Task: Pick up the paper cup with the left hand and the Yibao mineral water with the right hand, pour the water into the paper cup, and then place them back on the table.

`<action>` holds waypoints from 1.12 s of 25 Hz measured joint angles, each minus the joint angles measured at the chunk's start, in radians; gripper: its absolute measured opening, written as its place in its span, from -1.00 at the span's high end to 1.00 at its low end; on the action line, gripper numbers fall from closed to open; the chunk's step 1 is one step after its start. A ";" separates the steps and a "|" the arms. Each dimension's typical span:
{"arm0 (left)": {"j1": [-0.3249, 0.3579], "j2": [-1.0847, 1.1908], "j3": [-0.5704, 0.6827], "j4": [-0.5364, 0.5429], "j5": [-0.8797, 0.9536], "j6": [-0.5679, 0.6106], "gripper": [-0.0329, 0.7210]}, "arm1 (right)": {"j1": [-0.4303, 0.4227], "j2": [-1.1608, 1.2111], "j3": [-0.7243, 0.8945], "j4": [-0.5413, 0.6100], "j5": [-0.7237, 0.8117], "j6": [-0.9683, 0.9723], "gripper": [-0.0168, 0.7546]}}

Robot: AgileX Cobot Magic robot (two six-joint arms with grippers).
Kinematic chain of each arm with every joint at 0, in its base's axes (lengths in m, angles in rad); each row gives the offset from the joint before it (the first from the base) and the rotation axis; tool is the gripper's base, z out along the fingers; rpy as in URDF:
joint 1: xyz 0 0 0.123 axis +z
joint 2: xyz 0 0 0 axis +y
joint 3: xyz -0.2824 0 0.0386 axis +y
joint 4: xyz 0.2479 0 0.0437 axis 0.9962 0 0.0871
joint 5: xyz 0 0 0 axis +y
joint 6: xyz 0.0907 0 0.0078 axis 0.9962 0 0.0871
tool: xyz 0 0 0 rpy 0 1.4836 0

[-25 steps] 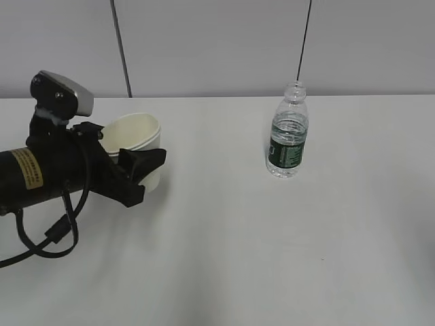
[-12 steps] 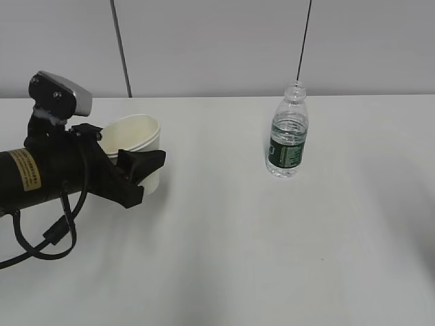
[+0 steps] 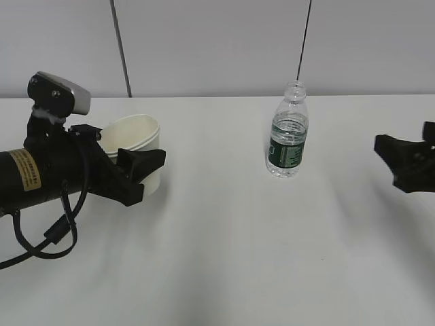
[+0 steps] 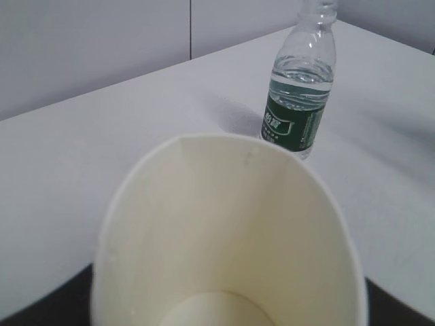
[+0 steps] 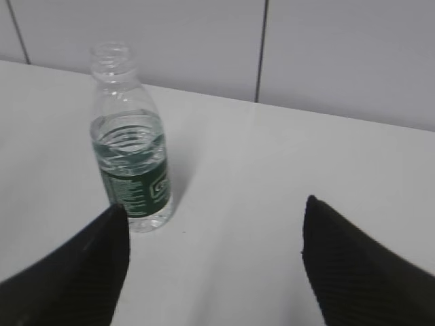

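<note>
The paper cup (image 3: 139, 139) stands at the left of the table (image 3: 224, 265), its rim squeezed to an oval. My left gripper (image 3: 136, 163) is shut on the paper cup, one finger (image 3: 141, 163) across its front. The left wrist view looks down into the empty paper cup (image 4: 224, 238). The Yibao mineral water (image 3: 287, 136) stands upright and uncapped right of centre, untouched; it also shows in the left wrist view (image 4: 302, 95). My right gripper (image 3: 406, 163) is open at the right edge, apart from the bottle. In the right wrist view the bottle (image 5: 130, 156) stands ahead of the left fingertip of my right gripper (image 5: 214, 210).
A grey panelled wall (image 3: 217, 47) runs behind the table. A black cable (image 3: 47, 238) loops under the left arm onto the table. A thin dark line (image 3: 304, 41) hangs down the wall behind the bottle.
My right gripper has come into the exterior view from the right edge. My left gripper with the cup has stayed in place. The bottle has not moved.
</note>
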 joint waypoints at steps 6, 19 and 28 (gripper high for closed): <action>0.000 0.000 0.000 0.000 0.000 -0.001 -0.13 | 0.153 0.204 -0.094 0.064 -0.071 -0.011 -0.56; 0.000 0.000 0.000 0.000 0.000 -0.001 -0.13 | 0.206 0.612 -0.245 0.171 -0.387 -0.038 -0.77; 0.000 0.000 0.000 0.002 0.000 -0.002 -0.13 | 0.206 0.757 -0.386 0.173 -0.414 -0.033 -0.78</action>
